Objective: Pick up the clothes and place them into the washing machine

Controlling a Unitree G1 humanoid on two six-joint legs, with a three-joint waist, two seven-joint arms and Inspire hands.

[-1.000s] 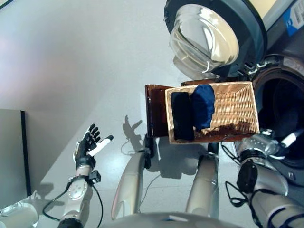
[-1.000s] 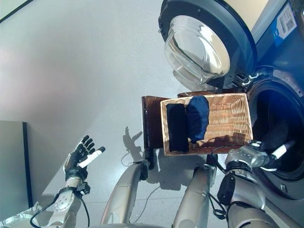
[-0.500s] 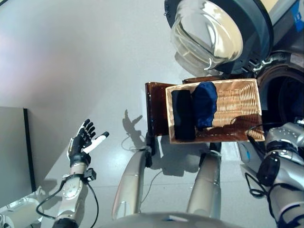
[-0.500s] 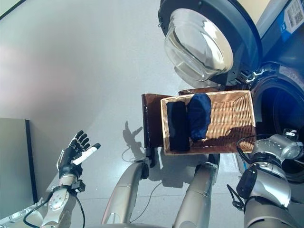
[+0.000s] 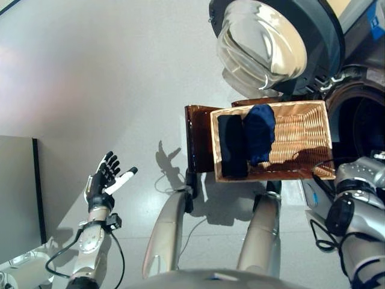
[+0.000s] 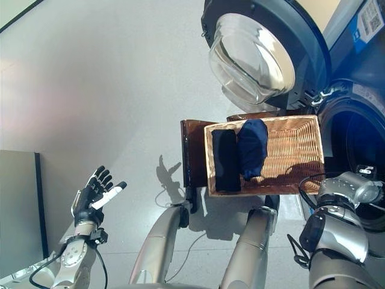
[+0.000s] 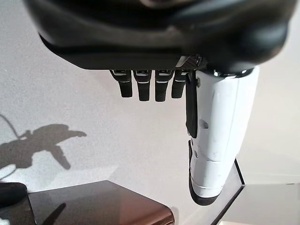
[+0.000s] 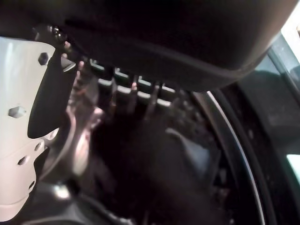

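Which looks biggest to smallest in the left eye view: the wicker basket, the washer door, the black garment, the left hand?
1. washer door
2. wicker basket
3. black garment
4. left hand, though not by much; it sits nearer the camera, so true size is unsure.

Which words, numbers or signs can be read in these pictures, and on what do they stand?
No text can be read.
Blue and white label on the washing machine, upper right in the eye views: its print is too small to read.
Basket, clothes, floor: no print shows.

A tan woven basket [image 5: 301, 135] holds a black garment [image 5: 231, 147] and a navy garment [image 5: 259, 132].
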